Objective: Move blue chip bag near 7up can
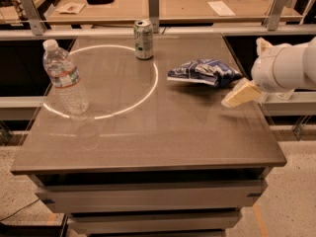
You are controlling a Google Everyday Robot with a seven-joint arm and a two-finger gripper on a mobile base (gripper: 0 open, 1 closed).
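Note:
The blue chip bag (205, 72) lies flat and crumpled on the right half of the brown table (148, 132). The 7up can (143, 39) stands upright near the table's far edge, left of the bag and apart from it. My gripper (241, 93) hangs at the right side of the table on the white arm (289, 68), just right of and in front of the bag, not touching it. Two cream-coloured fingers show.
A clear plastic water bottle (65, 79) with a white cap stands at the left of the table. A ring of light (106, 80) lies on the tabletop between bottle and can. A wooden bench (173, 4) with papers stands behind.

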